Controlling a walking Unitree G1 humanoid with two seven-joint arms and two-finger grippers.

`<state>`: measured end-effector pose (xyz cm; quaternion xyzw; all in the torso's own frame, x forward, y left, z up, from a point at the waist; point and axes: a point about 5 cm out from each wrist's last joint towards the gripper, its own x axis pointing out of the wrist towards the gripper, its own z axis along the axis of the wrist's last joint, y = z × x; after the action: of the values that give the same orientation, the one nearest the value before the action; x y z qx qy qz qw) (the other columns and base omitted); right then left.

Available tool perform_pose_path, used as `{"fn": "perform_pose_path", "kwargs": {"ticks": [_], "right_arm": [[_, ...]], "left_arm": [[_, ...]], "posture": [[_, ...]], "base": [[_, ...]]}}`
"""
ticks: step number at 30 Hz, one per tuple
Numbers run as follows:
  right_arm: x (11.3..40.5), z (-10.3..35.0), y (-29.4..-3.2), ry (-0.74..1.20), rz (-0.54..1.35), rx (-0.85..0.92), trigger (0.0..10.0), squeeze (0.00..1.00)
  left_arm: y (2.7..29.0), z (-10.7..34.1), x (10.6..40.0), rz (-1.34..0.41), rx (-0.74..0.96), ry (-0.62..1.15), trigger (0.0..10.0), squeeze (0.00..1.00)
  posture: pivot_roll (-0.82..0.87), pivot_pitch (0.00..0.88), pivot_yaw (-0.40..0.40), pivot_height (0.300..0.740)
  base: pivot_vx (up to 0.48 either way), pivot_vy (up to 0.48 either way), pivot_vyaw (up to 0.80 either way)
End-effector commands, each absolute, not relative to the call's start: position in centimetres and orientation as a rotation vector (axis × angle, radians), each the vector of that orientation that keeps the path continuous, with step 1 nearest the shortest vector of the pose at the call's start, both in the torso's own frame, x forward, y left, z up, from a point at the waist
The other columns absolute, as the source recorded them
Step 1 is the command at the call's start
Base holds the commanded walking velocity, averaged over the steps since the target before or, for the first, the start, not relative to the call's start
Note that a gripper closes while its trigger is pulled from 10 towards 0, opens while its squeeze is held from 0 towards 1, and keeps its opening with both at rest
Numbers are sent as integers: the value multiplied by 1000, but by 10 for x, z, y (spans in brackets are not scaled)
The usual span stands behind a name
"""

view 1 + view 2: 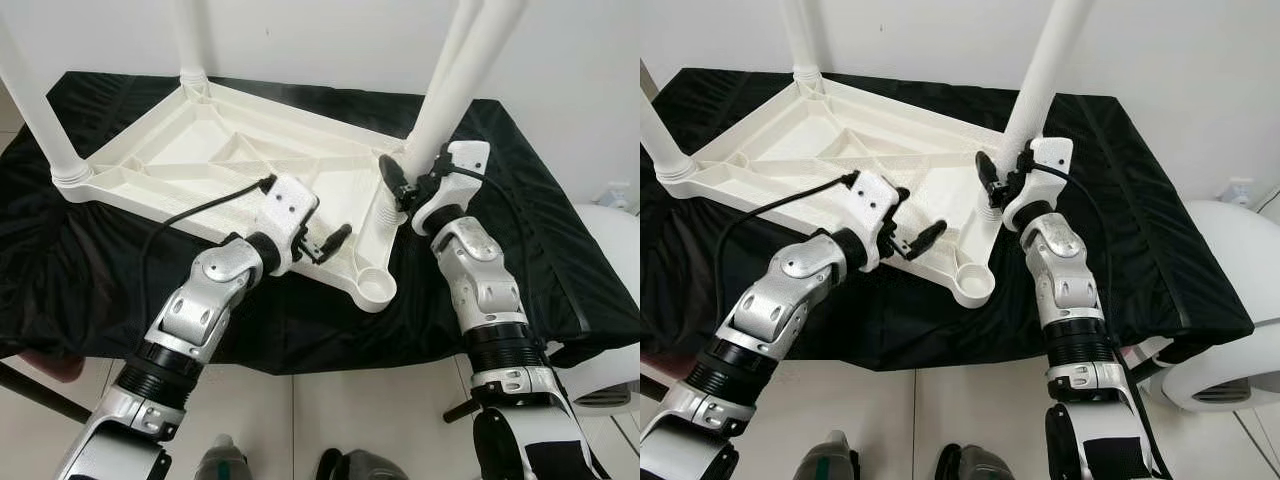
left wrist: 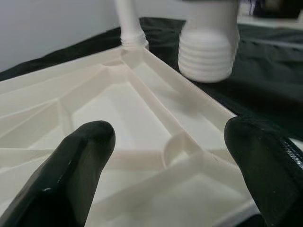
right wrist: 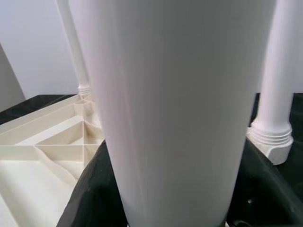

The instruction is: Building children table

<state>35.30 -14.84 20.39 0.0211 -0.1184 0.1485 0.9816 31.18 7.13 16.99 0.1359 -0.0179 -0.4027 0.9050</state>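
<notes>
1. A white plastic tabletop (image 1: 230,160) lies upside down on a black cloth (image 1: 560,250), its ribbed underside facing up. The cloth covers a work surface that stands against a pale wall.
2. Three white legs stand upright in the tabletop's corner sockets: one at the far left corner (image 1: 35,100), one at the far middle (image 1: 190,40) and one at the right corner (image 1: 455,80).
3. The near corner socket (image 1: 373,288) is an open ring with no leg in it.
4. The right gripper (image 1: 405,185) holds a fourth, loose leg near its lower end, in the air beside the right leg. Its black fingers sit on either side of the leg, and in the right wrist view the leg (image 3: 180,109) stands between them, so the jaws are closed around it.
5. The left gripper (image 1: 325,245) hovers over the near edge of the tabletop, just left of the open socket. Its jaws are spread apart, with nothing between the two black fingers (image 2: 71,175).
6. In the left wrist view, the ribbed base of a leg (image 2: 208,47) shows beyond the tabletop's rim.
</notes>
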Motion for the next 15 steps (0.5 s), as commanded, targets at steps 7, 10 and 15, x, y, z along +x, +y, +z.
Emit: {"fn": "perform_pose_path", "kwargs": {"ticks": [7, 10, 15], "right_arm": [[353, 207, -162, -255, 252, 35, 10000, 0], [351, 206, -167, -253, 236, 27, 10000, 0], [350, 206, -175, -254, 212, 19, 10000, 0]], "left_arm": [[79, 148, 310, -902, 393, 29, 10000, 0], [84, 139, 309, -942, 457, 60, 10000, 0], [88, 128, 311, -1015, 568, 96, 10000, 0]], "posture": [[42, 16, -51, 740], [37, 19, -42, 740], [33, 20, -34, 740]], "base": [[0, 0, 0], [0, 0, 0], [0, 0, 0]]}}
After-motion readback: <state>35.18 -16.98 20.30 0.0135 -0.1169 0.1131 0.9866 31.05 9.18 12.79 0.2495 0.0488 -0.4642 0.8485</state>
